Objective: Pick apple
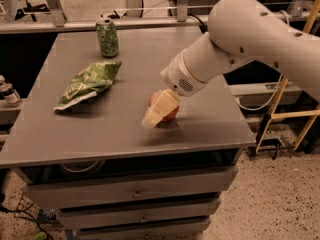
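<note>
The red-orange apple [171,115] sits on the grey table [125,129] near its front right part. My gripper [158,110] is down at the apple, its cream-coloured end lying across the apple's front and left side and hiding most of it. The apple appears to rest on the tabletop. The white arm [240,39] reaches in from the upper right.
A green can [107,37] stands at the table's back left. A green crisp bag [87,84] lies left of the apple. Drawers [135,191] sit below the tabletop. A yellow frame [295,109] stands to the right, and small bottles [9,91] at the far left.
</note>
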Controlling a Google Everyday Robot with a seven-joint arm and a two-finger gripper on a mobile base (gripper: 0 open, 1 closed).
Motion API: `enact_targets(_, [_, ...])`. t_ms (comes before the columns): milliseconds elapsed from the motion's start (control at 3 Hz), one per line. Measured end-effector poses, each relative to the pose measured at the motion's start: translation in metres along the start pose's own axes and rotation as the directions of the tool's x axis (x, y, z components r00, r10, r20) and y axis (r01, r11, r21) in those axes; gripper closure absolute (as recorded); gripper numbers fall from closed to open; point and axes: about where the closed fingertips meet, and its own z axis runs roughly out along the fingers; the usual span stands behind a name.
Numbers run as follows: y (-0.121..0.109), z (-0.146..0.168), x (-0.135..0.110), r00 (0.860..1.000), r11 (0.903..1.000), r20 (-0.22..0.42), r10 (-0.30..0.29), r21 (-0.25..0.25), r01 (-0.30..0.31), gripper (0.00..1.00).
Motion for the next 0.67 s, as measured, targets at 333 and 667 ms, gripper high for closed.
enact_targets(333, [-0.0031,0.0051,0.0096,1.000,1.0000,-0.003,0.006,-0.005,-0.006,0.13])
enact_targets(667, [-0.0073,0.0065,0.0185,1.000,0.9999,-0.001,0.013,-0.002,-0.013,0.37])
